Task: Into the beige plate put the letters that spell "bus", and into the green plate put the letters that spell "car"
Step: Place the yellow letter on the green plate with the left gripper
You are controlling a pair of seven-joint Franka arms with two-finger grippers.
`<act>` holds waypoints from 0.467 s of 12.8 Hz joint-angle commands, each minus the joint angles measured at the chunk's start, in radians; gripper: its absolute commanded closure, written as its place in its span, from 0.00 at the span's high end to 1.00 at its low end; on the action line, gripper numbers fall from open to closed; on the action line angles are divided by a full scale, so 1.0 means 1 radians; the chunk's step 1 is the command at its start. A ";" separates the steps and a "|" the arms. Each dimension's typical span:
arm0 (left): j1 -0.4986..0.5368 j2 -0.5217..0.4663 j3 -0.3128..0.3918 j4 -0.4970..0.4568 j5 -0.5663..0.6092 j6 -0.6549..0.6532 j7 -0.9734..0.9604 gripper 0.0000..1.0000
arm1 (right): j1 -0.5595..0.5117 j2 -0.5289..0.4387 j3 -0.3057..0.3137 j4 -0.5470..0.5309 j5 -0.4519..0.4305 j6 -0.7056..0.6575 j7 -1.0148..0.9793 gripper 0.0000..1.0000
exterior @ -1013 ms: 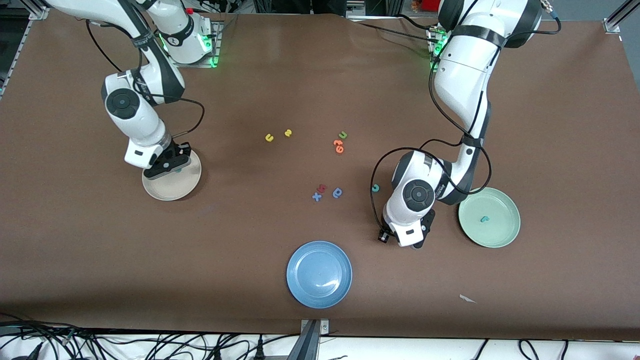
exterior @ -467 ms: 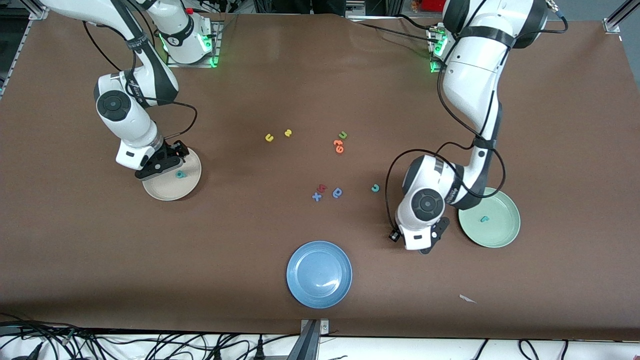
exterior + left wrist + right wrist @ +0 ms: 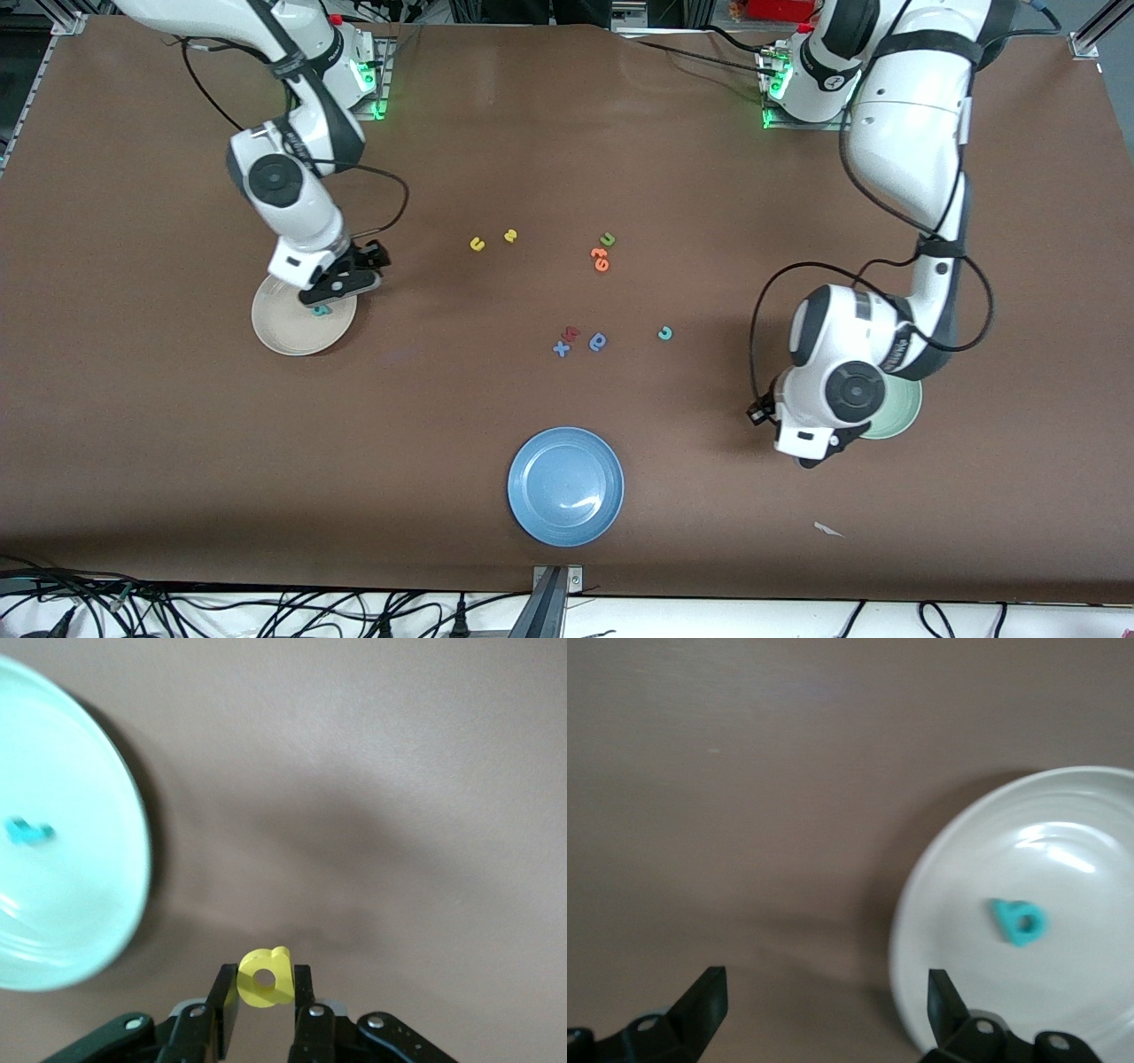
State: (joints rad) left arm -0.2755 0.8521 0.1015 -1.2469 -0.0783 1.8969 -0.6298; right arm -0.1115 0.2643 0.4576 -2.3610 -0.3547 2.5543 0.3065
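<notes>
Left wrist view: left claw (image 3: 266,1014) pinches yellow "a" (image 3: 265,976) beside green plate (image 3: 115,930).

— How's the light in here?

— Even and bright from overhead, I'd say. The brown table (image 3: 461,416) shows soft, short shadows under both arms, and the blue plate (image 3: 565,486) carries a small white glare streak near its middle.

— And the wrist cameras?

— Softer. In the left wrist view the green plate (image 3: 62,842) looks washed out, almost white-mint, with a smeared edge; a broad dim shadow lies across the cloth above the yellow "a" (image 3: 264,976), which is fairly crisp.

— The right one?

— The beige plate (image 3: 957,904) glares in curved highlights, and the teal "b" (image 3: 1020,922) is blurred, possibly from motion. A dark shadow hugs the plate's rim.
</notes>
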 commanded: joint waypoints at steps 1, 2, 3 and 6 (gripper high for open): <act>0.041 -0.057 0.000 -0.045 0.025 -0.057 0.273 0.15 | 0.030 0.018 0.047 0.019 0.011 0.000 0.129 1.00; 0.064 -0.079 0.000 -0.066 0.029 -0.061 0.370 0.15 | 0.051 0.032 0.061 0.032 0.011 0.003 0.182 1.00; 0.090 -0.094 0.000 -0.090 0.034 -0.059 0.459 0.16 | 0.084 0.050 0.061 0.046 0.011 0.013 0.235 1.00; 0.137 -0.114 0.000 -0.137 0.086 -0.058 0.674 0.21 | 0.173 0.101 0.059 0.075 0.011 0.040 0.370 1.00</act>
State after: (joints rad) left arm -0.1573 0.7882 0.1102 -1.3109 -0.0287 1.8394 -0.0634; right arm 0.0183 0.3190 0.5178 -2.3198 -0.3540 2.5848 0.6066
